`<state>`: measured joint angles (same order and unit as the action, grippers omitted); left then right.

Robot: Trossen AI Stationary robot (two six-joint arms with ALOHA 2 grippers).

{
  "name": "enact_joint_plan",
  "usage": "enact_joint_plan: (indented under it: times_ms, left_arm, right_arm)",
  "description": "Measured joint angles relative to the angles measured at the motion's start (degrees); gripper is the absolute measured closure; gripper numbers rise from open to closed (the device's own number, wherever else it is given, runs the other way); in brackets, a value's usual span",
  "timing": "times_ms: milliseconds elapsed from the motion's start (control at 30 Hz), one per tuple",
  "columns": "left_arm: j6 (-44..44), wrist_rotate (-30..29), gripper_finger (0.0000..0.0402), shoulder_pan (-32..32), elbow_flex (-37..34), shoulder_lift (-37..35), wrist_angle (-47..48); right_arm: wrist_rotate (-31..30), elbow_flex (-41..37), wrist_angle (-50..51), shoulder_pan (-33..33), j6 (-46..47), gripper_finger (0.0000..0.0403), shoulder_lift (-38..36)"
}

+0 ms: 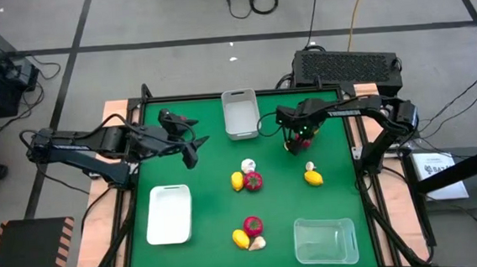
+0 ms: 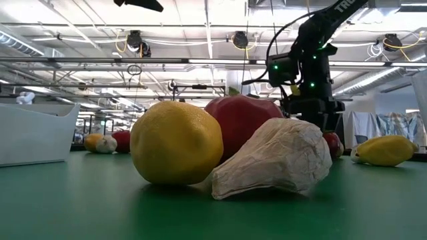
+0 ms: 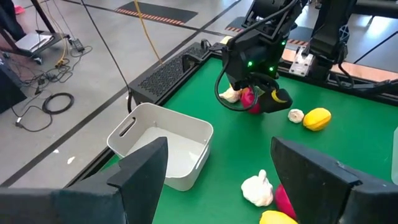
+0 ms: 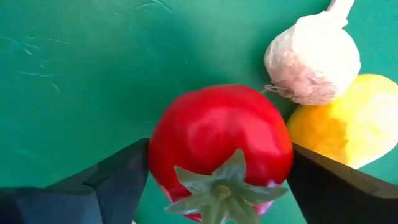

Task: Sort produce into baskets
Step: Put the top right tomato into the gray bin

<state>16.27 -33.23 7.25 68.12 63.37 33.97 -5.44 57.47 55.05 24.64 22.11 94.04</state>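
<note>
My right gripper [image 1: 296, 144] points down over the far middle of the green table, closing on a red tomato with a green top [image 4: 217, 140]. A garlic bulb [image 1: 311, 166] and a lemon [image 1: 313, 177] lie just nearer than it. My left gripper [image 1: 191, 149] hangs open and empty over the far left part of the table; its two fingers stand wide apart in the left wrist view [image 3: 217, 180]. The deep grey-white bin [image 1: 240, 112] stands at the far edge, the shallow white tray [image 1: 169, 212] at the near left and the clear tub [image 1: 324, 239] at the near right. My right gripper is closing on the tomato's two opposite sides [image 4: 155, 155] with its two fingers. The fingers come from above and point down. The tomato sits upright with its green top [image 4: 224, 190] toward the wrist. I cannot tell whether it is clear of the table.
A garlic bulb [image 1: 247, 165], a lemon [image 1: 238, 181] and a tomato [image 1: 253, 180] lie together mid-table. Another tomato [image 1: 252, 226], lemon [image 1: 240, 238] and garlic bulb [image 1: 257, 242] lie near the front edge. A dark box [image 1: 347, 65] sits beyond the far edge.
</note>
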Motion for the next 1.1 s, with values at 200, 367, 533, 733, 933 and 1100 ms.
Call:
enact_joint_plan:
  times_ms: [200, 367, 533, 733, 933, 1100]
  left_arm:
    - [4.6, -0.1, 0.0109, -0.2, 0.0, -0.2, 1.9]
    - [10.1, -0.3, 0.0109, -0.2, 0.0, -1.8, 7.5]
    - [19.9, -2.4, 0.0109, -0.3, 0.0, -4.1, 18.8]
    - [28.4, -2.8, 0.0109, -1.0, 0.0, -4.6, 32.2]
    - [26.8, -3.5, 0.0109, -1.0, 0.0, -4.5, 33.3]
    - [24.0, -3.7, 0.0109, -1.0, -1.6, -4.7, 36.3]
  right_arm:
    - [1.3, 1.2, 3.6, -0.2, 0.4, 0.0117, -0.7]
    - [1.3, 6.8, 8.1, -1.1, 0.7, 0.0112, -4.0]
    - [1.3, 17.1, 10.5, -1.7, 2.7, 0.0111, -4.9]
    - [1.3, 27.8, 3.0, -2.3, 4.1, 0.0110, -3.4]
    - [4.4, 36.7, -0.9, -2.2, 4.3, 0.0110, 3.8]
    - [6.0, 45.6, 0.1, -2.6, 1.1, 0.0110, 13.3]
